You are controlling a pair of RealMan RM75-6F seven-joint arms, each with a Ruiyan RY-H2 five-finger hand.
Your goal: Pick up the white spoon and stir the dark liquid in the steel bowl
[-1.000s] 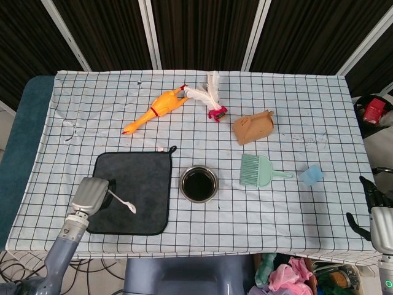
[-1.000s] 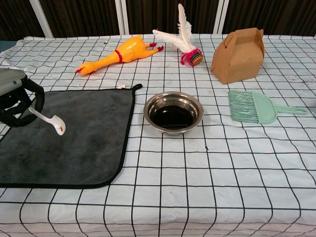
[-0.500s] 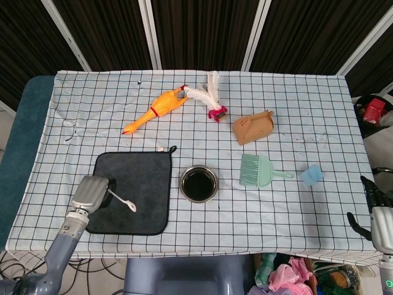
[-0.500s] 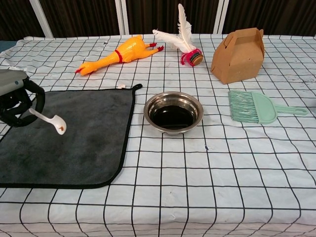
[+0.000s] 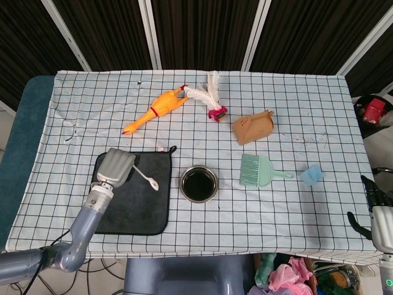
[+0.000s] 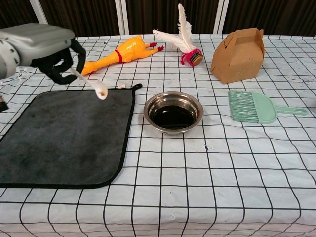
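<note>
My left hand holds the white spoon by its handle, raised above the dark grey mat. The spoon's bowl points right and down, toward the steel bowl, and is still left of its rim. Dark liquid fills that bowl, which stands just right of the mat. My right hand shows at the far right edge of the head view, off the table, fingers apart and holding nothing.
A yellow rubber chicken and a feathered toy lie at the back. A brown cardboard box, a green brush and a small blue block sit to the right of the bowl.
My left hand has risen and moved right and away from the table's near edge, carrying the spoon from the mat's left edge toward the bowl. The right hand has not moved.
</note>
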